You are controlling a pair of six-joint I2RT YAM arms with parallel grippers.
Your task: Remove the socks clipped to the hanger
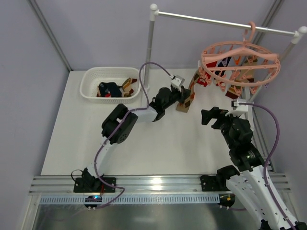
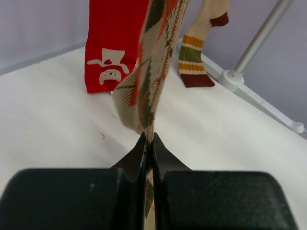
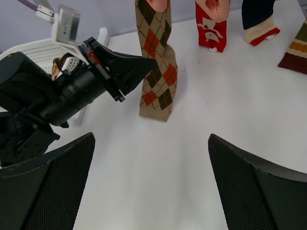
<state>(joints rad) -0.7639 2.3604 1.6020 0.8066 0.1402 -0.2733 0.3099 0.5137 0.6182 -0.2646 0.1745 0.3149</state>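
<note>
Four socks hang in the right wrist view. There is a tan-and-brown argyle sock (image 3: 158,72) with orange diamonds and a red sock (image 3: 211,28) with a white printed figure. There is also a navy sock (image 3: 259,19) ending in a cream band, and a striped sock (image 3: 295,52) in olive, yellow and dark red, cut off by the frame edge. All are soft knit and hang limp, their toes at or near the white bench (image 1: 168,153). Their tops run out of that view; pink pegs (image 3: 157,4) show only above the argyle and red ones.

One hanger (image 1: 240,62), a salmon-pink plastic ring with crossbars and a hook, hangs from the white metal rail (image 1: 225,21) at the bench's right rear. Its pegs are too small to count from above.

The left hand (image 2: 148,143) has its two black fingers (image 2: 168,158) pressed together on the lower part of the argyle sock, with the fabric pinched flat between them. The right hand (image 3: 151,139) holds nothing. Its two broad fingers (image 3: 254,182), faced with dotted pads, stand wide apart above bare bench near the hanger.

One white perforated plastic basket (image 1: 91,81) at the back left holds a heap of further socks; their number cannot be made out.
</note>
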